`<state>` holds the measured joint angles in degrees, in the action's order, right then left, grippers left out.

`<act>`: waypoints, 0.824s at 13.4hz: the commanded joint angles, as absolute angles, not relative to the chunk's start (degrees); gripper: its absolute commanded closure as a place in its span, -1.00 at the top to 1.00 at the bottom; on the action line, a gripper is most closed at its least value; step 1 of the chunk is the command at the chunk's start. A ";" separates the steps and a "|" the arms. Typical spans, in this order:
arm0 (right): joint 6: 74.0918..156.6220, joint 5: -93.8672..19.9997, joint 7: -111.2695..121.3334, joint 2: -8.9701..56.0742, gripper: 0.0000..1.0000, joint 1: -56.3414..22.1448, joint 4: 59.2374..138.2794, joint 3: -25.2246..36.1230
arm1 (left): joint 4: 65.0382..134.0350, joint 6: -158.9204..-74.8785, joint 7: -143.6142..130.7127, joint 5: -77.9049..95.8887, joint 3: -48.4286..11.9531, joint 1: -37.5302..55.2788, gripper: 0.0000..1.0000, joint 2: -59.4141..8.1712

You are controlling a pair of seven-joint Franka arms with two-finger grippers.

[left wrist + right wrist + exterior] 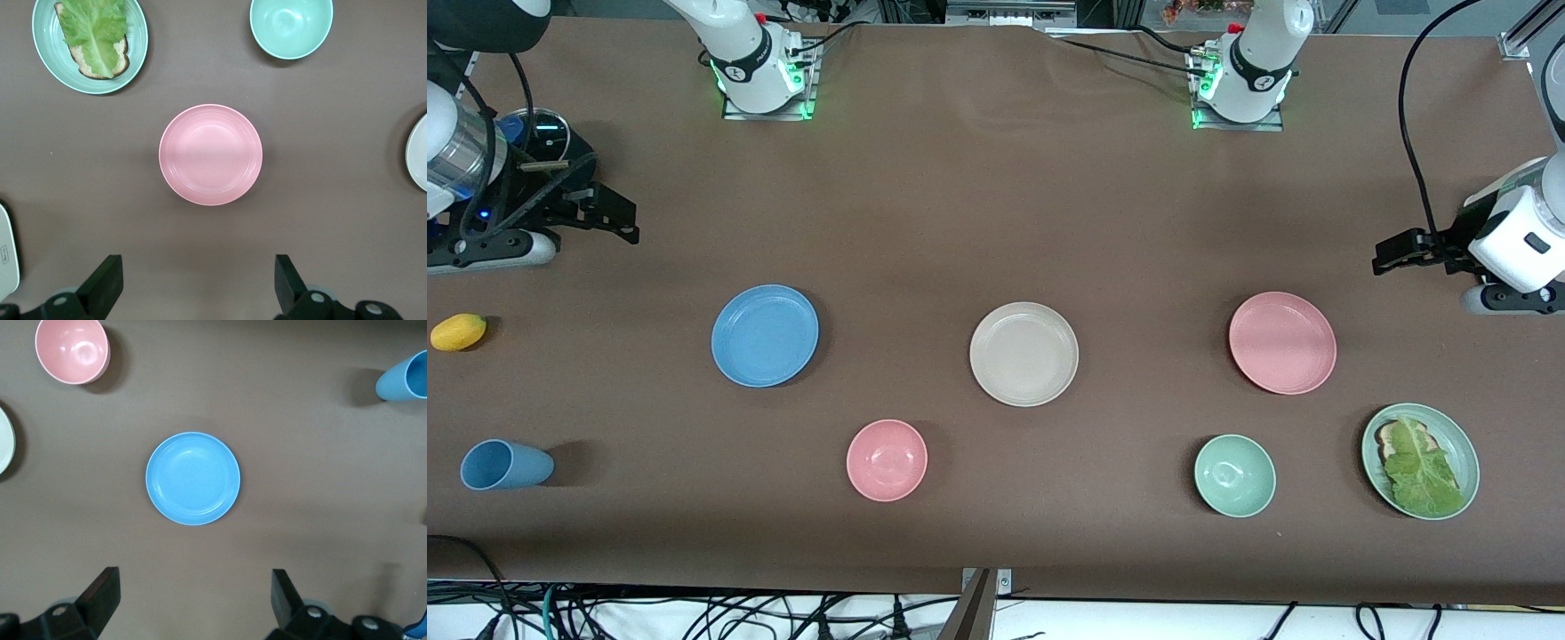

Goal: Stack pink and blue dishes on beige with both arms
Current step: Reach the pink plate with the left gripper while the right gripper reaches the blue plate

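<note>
In the middle of the table you have the beige plate (1024, 354), sitting flat with nothing on it. The blue plate (765, 335) lies beside it toward the right arm's end of the table, well apart from it, and the pink plate (1282, 342) lies beside it toward the left arm's end, also well apart. All three rest on the brown table (978, 196) in a rough row, and none is stacked.

Your left gripper (1398, 250) hangs above bare table at the left arm's end. In the left wrist view its fingers (103, 283) stand wide apart with nothing between them, and the pink plate shows centred ahead of them. Your right gripper (609, 220) hangs over the table at the right arm's end. In the right wrist view its fingers (100, 595) are likewise spread wide and empty, with the blue plate centred ahead of them.

Nearer to the front camera than the plates you see a pink bowl (887, 460), a pale green bowl (1234, 476), and a pale green plate (1458, 444) carrying a lettuce leaf (1421, 467) laid over bread (1391, 434). At the right arm's end, a blue cup (505, 465) lies on its side, and a yellow mango-like fruit (458, 332) sits farther from the camera than the cup.
</note>
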<state>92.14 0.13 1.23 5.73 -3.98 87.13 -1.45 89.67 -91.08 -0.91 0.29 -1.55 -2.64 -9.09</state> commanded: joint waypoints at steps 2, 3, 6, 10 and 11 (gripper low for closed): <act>92.64 0.53 1.14 6.94 1.00 -2.99 86.04 -1.50 | 86.68 -90.88 -0.97 -0.17 -1.50 -2.73 1.00 -16.93; 92.72 0.53 1.14 6.94 1.00 -2.64 86.04 -1.49 | 84.92 -90.88 -1.14 -0.61 -1.49 -2.38 1.00 -19.14; 92.72 0.44 1.05 7.03 1.00 -2.55 86.04 -1.58 | 84.02 -94.54 -0.44 -0.88 -1.14 -3.34 1.00 -25.74; 95.26 0.44 1.05 8.95 1.00 -1.76 86.04 -1.49 | 86.56 -104.47 -0.18 -1.05 -1.05 -6.50 1.00 -30.14; 97.01 0.44 1.14 9.66 1.00 -1.84 86.04 -1.49 | 89.44 -108.77 -0.09 -1.32 -1.05 -7.37 1.00 -30.41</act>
<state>94.89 0.15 1.23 7.69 -2.23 87.13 -1.19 87.34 -104.27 -0.76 0.17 -0.76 -6.36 -29.55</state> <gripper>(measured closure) 0.000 0.000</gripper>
